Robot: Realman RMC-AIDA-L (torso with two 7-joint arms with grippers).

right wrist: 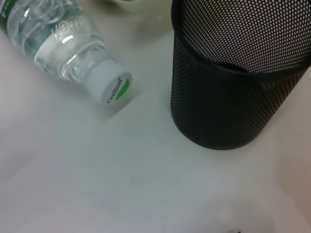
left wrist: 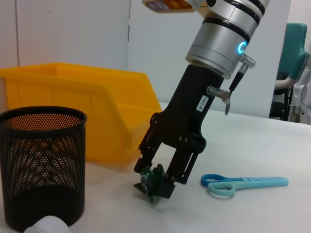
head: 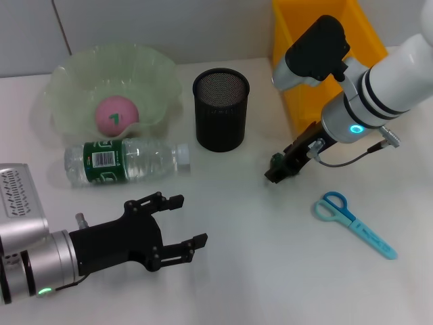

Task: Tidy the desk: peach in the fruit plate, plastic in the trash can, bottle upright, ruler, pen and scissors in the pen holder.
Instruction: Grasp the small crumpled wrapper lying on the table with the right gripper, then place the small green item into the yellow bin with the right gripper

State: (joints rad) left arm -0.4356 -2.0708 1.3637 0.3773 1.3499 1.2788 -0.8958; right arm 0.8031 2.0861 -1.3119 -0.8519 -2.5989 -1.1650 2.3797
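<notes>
far left, the peach [head: 116,114] already sits in the fruit plate [head: 71,74]. just near of it the bottle [head: 125,162] lies on its side, cap pointing right toward the pen holder [head: 221,108], not yet stood up. at the near left the left gripper [head: 181,223] hovers over the desk [head: 257,271] with its fingers apart, holding nothing.

right of the holder, the right gripper [head: 277,172] is down at the desk, its fingers still open but closing around a small green crumpled thing, likely the plastic [left wrist: 151,180]. so the step in hand looks like plastic to the trash can. the next move calls for a lift, then a carry far and right to the yellow bin [head: 298,40], which i take for the trash can, clearing its wall before letting go.

near right, the scissors [head: 353,223] lie flat, well apart from the holder.

no ruler or pen shows in any view. the bin's far end is cut off, and its inside is mostly hidden behind the right arm.
</notes>
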